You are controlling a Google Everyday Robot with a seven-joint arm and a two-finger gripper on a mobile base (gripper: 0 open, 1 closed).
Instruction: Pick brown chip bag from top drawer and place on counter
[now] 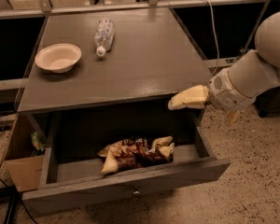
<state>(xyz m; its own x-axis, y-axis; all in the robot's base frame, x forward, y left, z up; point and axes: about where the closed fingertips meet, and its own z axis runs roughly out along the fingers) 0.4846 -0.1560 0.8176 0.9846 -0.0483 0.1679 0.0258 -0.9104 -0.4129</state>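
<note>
By counter, front-right edge: gripper over top drawer, carrying nothing; how wide it's open, can't tell.
brown chip bag: mid-drawer, bare floor both sides.

Grey counter, matte, square top, pale bowl upright at far left, clear plastic bottle on its side right of the bowl, apart from it, cap toward near edge, gripper at near right corner, just below the top.

Crumpled brown chip bag flat in open top drawer, below counter; gripper at counter's front-right corner.
</note>
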